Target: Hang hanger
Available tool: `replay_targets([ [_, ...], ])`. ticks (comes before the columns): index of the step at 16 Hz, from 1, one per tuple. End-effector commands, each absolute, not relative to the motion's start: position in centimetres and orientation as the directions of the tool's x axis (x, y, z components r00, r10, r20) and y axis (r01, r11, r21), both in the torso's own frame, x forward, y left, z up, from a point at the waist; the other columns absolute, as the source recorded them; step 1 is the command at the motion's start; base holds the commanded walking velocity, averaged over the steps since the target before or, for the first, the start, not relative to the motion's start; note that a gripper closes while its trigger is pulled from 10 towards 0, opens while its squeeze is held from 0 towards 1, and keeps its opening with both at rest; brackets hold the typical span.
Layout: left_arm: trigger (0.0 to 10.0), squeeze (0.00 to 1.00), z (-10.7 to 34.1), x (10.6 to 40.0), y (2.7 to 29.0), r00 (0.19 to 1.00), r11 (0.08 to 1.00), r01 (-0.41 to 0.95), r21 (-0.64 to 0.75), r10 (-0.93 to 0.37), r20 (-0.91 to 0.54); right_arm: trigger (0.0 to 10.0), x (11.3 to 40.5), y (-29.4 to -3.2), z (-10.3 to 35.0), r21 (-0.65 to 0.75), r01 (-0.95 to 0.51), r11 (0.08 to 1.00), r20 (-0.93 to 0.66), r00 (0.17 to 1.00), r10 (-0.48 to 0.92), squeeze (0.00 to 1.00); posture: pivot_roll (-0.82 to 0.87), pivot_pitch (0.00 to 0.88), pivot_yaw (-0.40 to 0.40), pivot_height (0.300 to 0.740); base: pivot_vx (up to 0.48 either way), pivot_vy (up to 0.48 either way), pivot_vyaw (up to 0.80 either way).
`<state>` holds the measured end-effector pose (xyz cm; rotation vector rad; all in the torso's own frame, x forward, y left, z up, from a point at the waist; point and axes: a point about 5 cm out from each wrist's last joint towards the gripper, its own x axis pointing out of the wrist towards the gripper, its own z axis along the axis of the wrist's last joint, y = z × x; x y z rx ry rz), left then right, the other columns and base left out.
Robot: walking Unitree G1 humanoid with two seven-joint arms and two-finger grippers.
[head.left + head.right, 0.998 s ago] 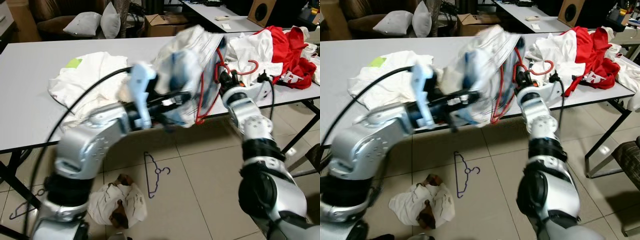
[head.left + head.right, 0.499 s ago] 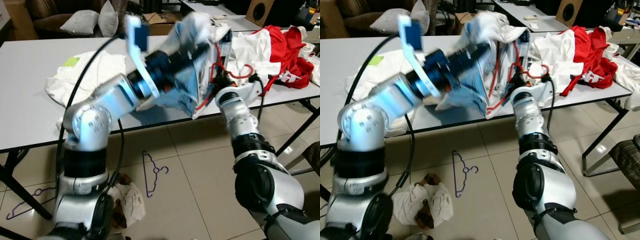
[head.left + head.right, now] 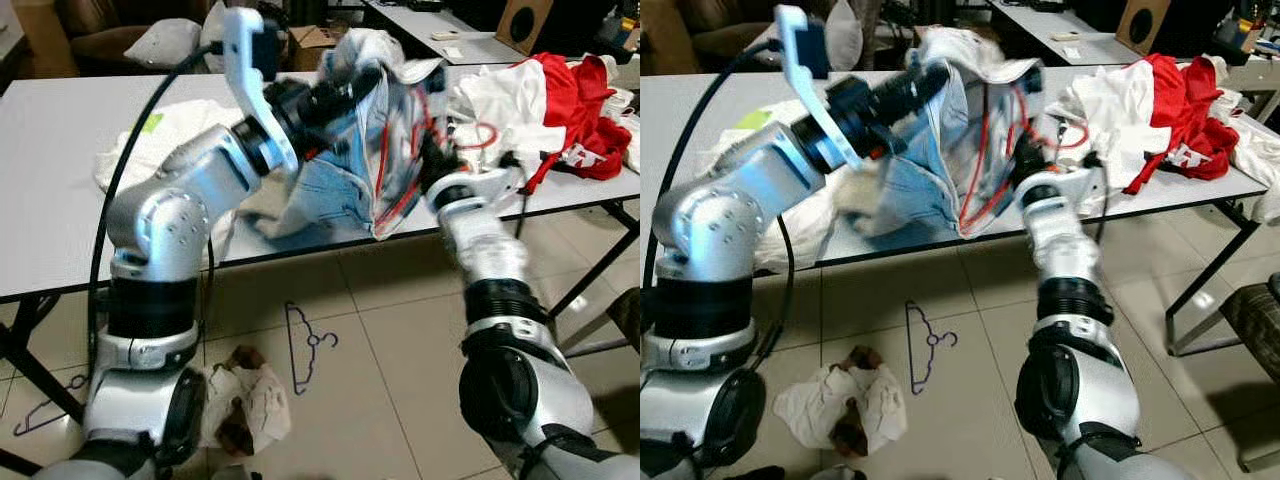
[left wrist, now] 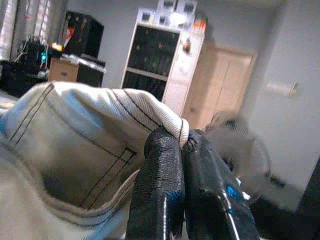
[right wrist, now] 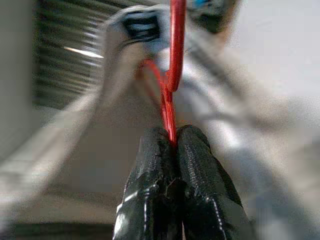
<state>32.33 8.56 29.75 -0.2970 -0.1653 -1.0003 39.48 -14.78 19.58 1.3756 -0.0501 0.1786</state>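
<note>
Silver left arm raised, left gripper pinching the pale striped-collar shirt; right gripper clamps the red wire hanger.

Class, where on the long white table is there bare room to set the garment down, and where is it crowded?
Bare: the table left of the white shirt, and its far strip behind. Crowded: the right end, heaped with red and white clothes.

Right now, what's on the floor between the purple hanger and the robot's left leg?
A crumpled white cloth with brown patches lies there on the tiles, just beside the purple hanger, as the left eye view shows.
</note>
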Motion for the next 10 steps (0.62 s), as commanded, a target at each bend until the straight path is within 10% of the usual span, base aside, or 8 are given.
replay_targets([
  [1, 0.0, 0.00, 29.5, 32.0, 8.3, 0.506, 0.490, 0.862, -0.128, -0.822, 0.261, 10.0, 39.2, -16.4, 21.3, 0.963, -0.248, 0.105, 0.244, 0.968, 0.056, 0.00, -0.04, 0.000, -0.060, 0.740, 0.000, 0.000, 0.00],
  [10, 0.0, 0.00, 29.0, 29.3, 7.3, 0.355, 0.328, 0.934, -0.139, -0.890, 0.287, 10.0, 39.5, -17.1, 22.4, 0.935, -0.348, -0.070, 0.350, 0.937, 0.014, 0.00, -0.03, 0.000, -0.072, 0.740, 0.000, 0.000, 0.00],
])
